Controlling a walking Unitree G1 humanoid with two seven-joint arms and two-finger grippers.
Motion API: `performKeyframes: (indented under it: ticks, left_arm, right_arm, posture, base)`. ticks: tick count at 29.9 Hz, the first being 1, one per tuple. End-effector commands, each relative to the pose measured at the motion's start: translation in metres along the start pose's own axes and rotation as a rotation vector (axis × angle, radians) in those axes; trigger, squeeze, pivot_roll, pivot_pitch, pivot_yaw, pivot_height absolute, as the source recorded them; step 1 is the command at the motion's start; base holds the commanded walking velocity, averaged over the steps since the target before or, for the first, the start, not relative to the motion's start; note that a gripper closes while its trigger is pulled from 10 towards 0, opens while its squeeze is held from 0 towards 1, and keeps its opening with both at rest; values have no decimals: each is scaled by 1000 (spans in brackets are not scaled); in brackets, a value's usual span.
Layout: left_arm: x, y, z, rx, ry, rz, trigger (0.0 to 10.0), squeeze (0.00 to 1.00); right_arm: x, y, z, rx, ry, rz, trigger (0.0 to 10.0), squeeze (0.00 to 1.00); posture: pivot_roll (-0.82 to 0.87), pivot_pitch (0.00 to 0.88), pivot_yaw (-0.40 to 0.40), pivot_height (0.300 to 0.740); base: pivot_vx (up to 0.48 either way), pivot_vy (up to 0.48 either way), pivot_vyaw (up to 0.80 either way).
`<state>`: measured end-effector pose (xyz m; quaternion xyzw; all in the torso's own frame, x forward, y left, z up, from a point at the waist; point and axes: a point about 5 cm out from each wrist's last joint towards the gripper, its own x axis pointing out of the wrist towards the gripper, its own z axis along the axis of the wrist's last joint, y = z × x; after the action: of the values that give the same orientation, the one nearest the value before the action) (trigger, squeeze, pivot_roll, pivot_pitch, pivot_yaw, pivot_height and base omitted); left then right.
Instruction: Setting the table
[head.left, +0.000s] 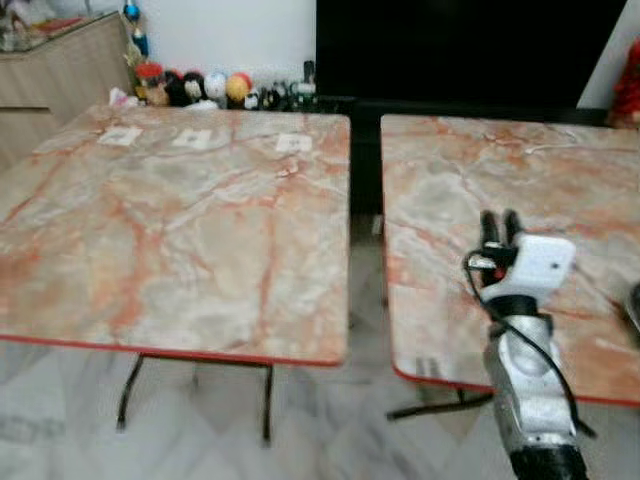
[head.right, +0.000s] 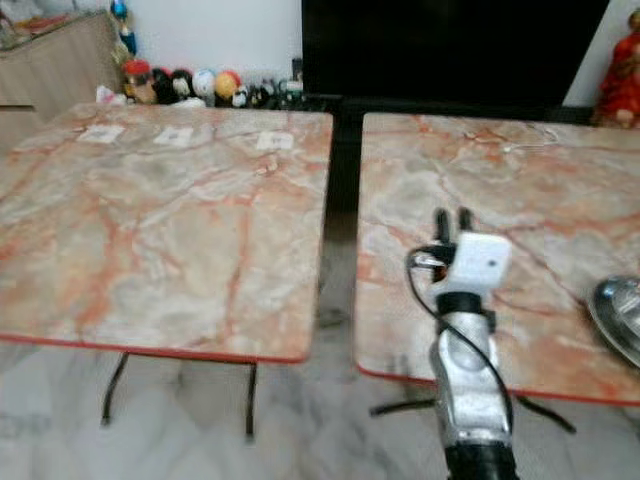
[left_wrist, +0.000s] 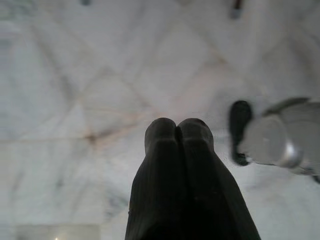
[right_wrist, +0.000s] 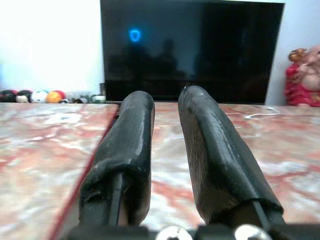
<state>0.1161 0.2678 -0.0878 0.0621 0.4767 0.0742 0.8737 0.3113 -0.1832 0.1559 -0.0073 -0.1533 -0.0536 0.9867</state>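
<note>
Left surface: a square marble-patterned surface (head.left: 175, 220) with orange veining and a red edge, on thin dark legs; three small white paper slips (head.left: 197, 139) lie in a row near its far edge.
Right surface: a second surface of the same pattern (head.right: 520, 190), parted from the first by a narrow gap through which the pale floor (head.left: 200, 430) shows.
Metal dish: the rim of a shiny silver dish (head.right: 618, 315) rests on the right surface at its right side, near the front edge, cut off by the picture's border; what kind of dish it is cannot be told.
Right pincer: raised over the near part of the right surface, the right pincer (head.left: 499, 227) points away toward the far wall; its two black fingers (right_wrist: 215, 150) stand slightly apart with a narrow gap between them and hold nothing. It is well apart from the metal dish.
Right arm: silver, with a white wrist block (head.right: 480, 262) and a black cable looping beside it.
Left pincer: the left pincer (left_wrist: 176, 131) hangs pointing down at the pale marble floor, its fingers pressed together with nothing between them.
White cord: a thin cord (right_wrist: 260, 114) lies near the far edge of the right surface.
Background: a large dark television screen (right_wrist: 192, 47) against the wall, a row of small round figurines (head.left: 195, 88) by the wall, a red statue (right_wrist: 304, 75) at the right, a wooden cabinet (head.left: 60, 75) at the left.
</note>
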Motion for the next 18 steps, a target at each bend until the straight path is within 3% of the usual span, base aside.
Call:
performKeyframes:
  ticks: [1, 18]
  left_arm:
    - [0, -3, -5, -7, 22, -7, 10000, 0]
    - [-2, 1, -6, -8, 22, -3, 10000, 0]
  right_arm:
    - [0, -9, 2, -12, -4, -26, 10000, 0]
    - [-1, -2, 1, -7, 4, -4, 10000, 0]
  posture:
    - [-6, 11, 20, 740]
    - [-4, 8, 20, 740]
  base:
    - [0, 480, 0]
    - [0, 480, 0]
